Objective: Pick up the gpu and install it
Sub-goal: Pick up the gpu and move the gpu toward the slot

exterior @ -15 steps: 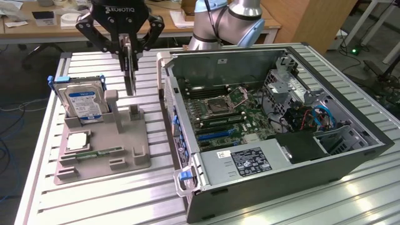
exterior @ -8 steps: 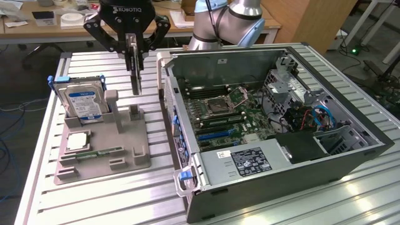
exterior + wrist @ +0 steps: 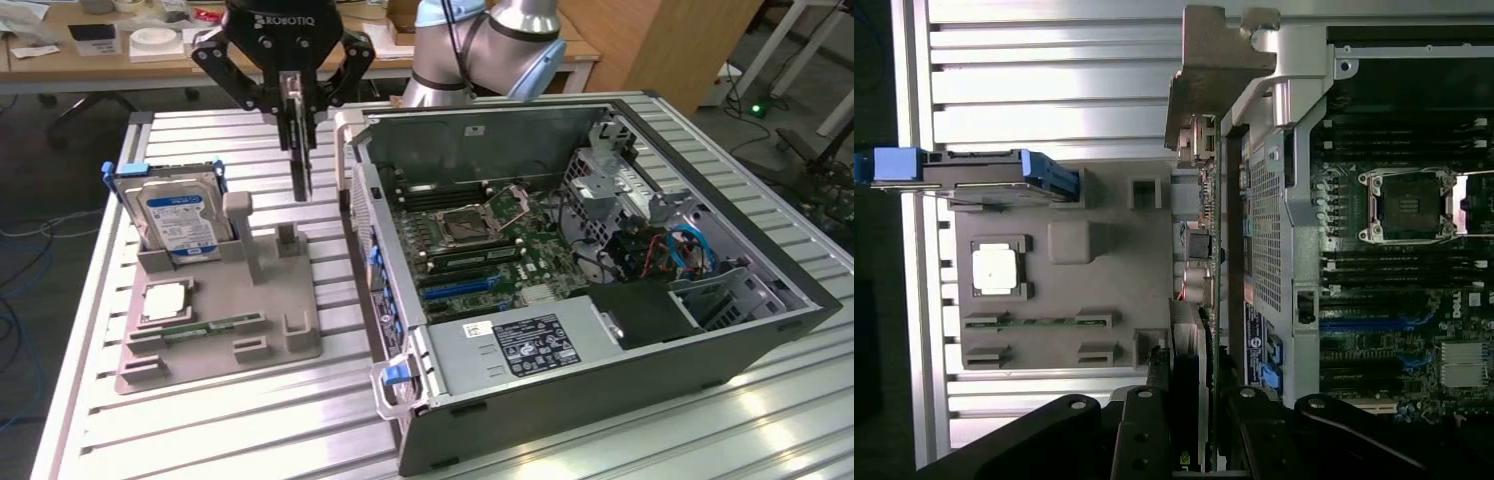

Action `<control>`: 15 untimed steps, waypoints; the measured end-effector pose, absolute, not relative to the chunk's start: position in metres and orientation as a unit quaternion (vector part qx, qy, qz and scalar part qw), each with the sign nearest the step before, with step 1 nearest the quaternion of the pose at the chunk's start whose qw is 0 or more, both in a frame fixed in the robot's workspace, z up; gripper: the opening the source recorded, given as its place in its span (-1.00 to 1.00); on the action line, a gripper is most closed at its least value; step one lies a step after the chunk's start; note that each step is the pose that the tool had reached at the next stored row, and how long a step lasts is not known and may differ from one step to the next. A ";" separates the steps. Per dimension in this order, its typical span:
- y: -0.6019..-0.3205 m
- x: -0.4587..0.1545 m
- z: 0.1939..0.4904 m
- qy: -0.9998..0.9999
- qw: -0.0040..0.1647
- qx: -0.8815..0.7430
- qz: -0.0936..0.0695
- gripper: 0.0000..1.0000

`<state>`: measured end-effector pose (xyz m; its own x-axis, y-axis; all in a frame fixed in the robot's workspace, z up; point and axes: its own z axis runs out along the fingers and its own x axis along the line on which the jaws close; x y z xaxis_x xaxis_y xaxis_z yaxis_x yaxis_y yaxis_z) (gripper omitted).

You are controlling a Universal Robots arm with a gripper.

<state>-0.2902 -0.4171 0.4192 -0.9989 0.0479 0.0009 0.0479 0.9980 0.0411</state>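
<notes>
Exterior view: black two-finger gripper [image 3: 296, 120] clamped on thin dark grey-black gpu card [image 3: 303, 178]. Card hangs upright, edge-on, above grey moulded parts holder [image 3: 274, 300]. Vertical hold likely suits motherboard slot in open black computer case [image 3: 747, 330] just beside. Wrist view: fingers [image 3: 1149, 430] pinch card faces.

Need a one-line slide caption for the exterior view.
Claw grips the gpu upright above the grey fixture, beside the open computer case.

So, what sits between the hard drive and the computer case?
In the exterior view, the gpu, clamped in the gripper, above the grey holder.
</notes>
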 end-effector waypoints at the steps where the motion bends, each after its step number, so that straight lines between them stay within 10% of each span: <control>1: -0.417 -0.289 0.419 1.000 0.000 0.024 0.021 -0.46; 15: -0.417 -0.273 0.419 1.000 0.000 0.024 0.021 -0.46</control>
